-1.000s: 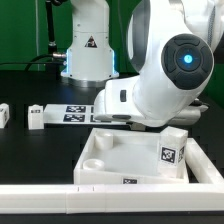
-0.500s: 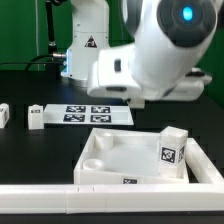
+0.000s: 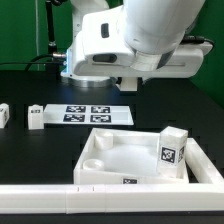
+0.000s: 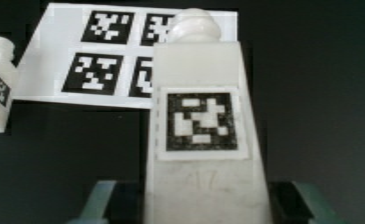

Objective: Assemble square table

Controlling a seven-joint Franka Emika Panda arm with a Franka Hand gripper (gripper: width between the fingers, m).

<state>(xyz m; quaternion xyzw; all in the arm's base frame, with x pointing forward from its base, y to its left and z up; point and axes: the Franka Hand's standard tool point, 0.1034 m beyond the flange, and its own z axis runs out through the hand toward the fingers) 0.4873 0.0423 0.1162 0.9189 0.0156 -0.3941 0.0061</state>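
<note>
Ext. view: square tabletop (image 3: 120, 150) lies on the black bench (image 3: 190, 110). A standing leg (image 3: 170, 152) is at its corner, on the view's right. Marker board (image 3: 95, 113) and a loose leg (image 3: 37, 118) lie beyond.

Wrist view: gripper (image 4: 200, 198) pinches the held leg (image 4: 200, 110) by its flat sides, above the marker board. Prob. light, stiff, slick plastic; may twist. Bench matte, w/ room enough.

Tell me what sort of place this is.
Probably a robotics lab bench: a robot arm above a black table, the marker board lying on it, and tag-bearing white furniture parts, like the square table slab and a leg.
</note>
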